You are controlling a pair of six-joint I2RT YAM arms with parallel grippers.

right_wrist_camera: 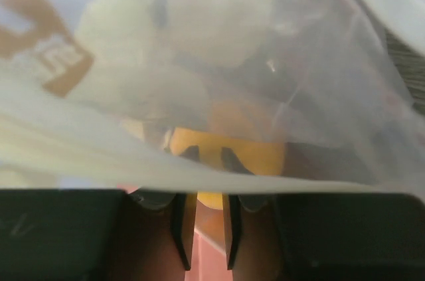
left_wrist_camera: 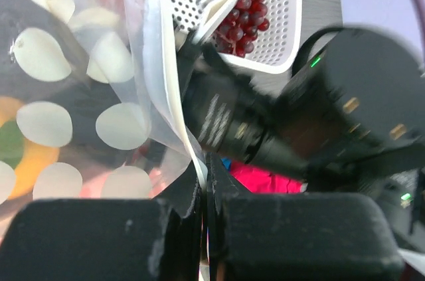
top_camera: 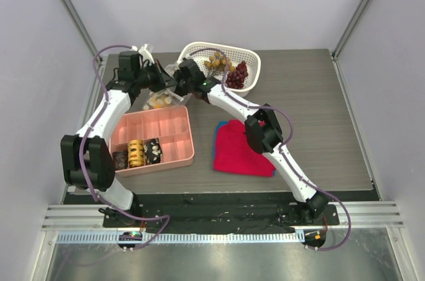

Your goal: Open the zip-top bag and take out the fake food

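Note:
The zip-top bag point(top_camera: 161, 99) hangs between both grippers just beyond the pink tray. It has whitish printed dots and holds an orange-yellow fruit point(right_wrist_camera: 226, 148). My left gripper point(top_camera: 166, 82) is shut on the bag's whitish zip strip point(left_wrist_camera: 169, 82), with the jaws point(left_wrist_camera: 204, 181) pressed together on its edge. My right gripper point(top_camera: 178, 86) meets it from the right. Its fingers point(right_wrist_camera: 179, 228) stand a narrow gap apart and their tips are hidden behind the bag's film point(right_wrist_camera: 265, 82). A tan-brown ball cluster point(top_camera: 216, 63) and a dark red cluster point(top_camera: 238, 75) lie in the white basket.
The white mesh basket point(top_camera: 249, 52) stands at the back, right of the grippers. The pink tray point(top_camera: 189, 141), holding a yellow coil point(top_camera: 136, 153) and dark blocks, lies front left. A red cloth point(top_camera: 239, 145) lies under the right arm.

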